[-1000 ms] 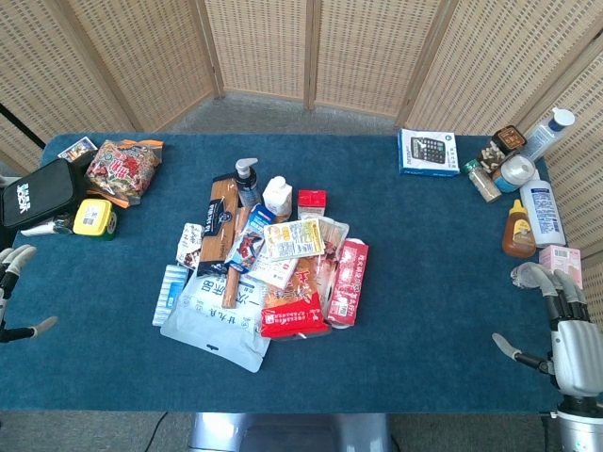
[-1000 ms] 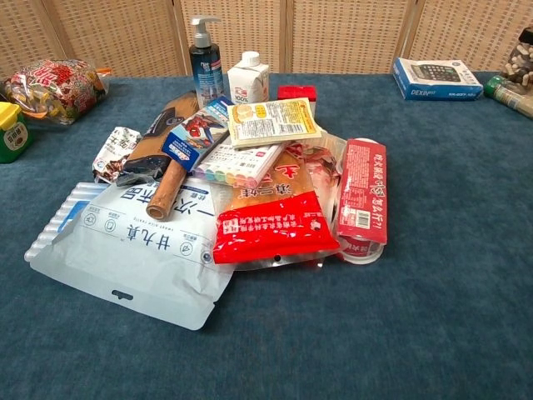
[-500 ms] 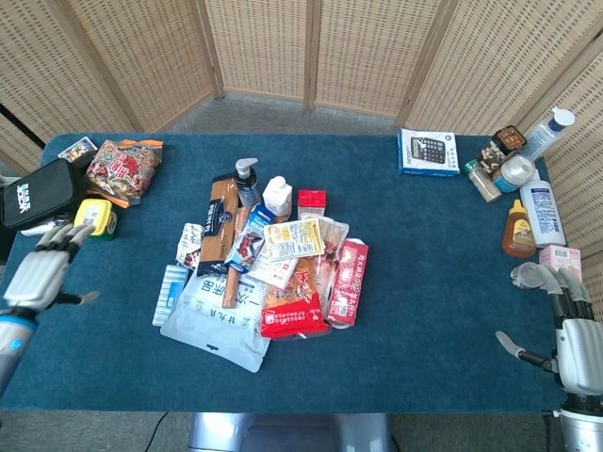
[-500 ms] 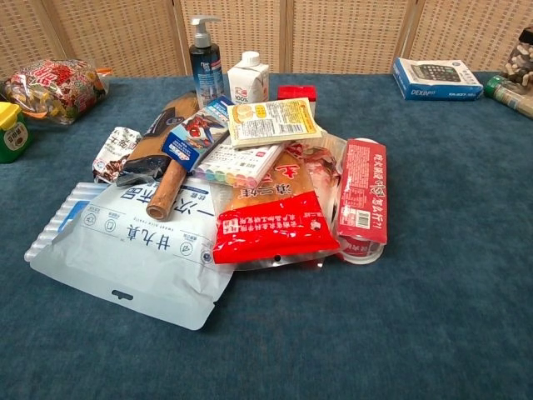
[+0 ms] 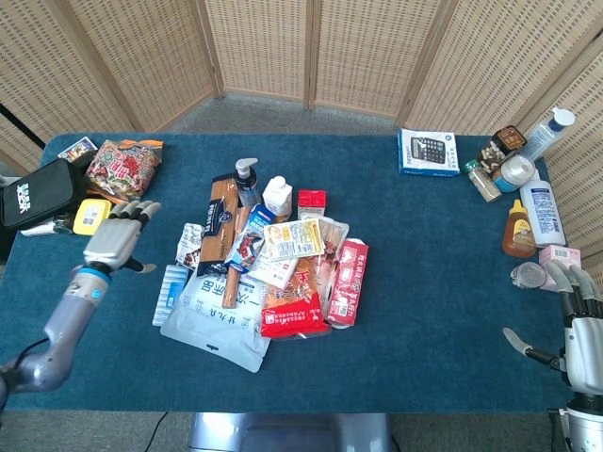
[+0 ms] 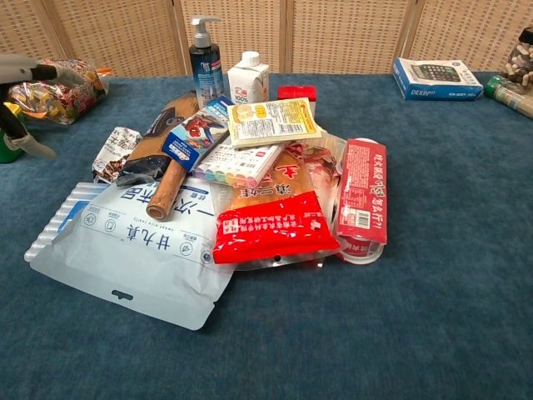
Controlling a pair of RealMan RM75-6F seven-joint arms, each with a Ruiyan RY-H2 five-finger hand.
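A blue-carpeted table carries a heap of packaged goods at its centre, the largest a pale blue resealable pouch lying flat at the heap's 7 o'clock edge, its long axis running from 10 o'clock to 4 o'clock. Above it a long brown pasta packet points from 12 to 6 o'clock. The left hand hovers over the cloth at 9 o'clock of the heap, fingers spread apart and holding nothing; nearest to it are a small crinkled snack sachet, just to its 3 o'clock, and a yellow tub at its 11 o'clock. The right hand sits at the table's 4 o'clock corner, fingers likewise apart and empty, just below a pink box and an amber honey bottle.
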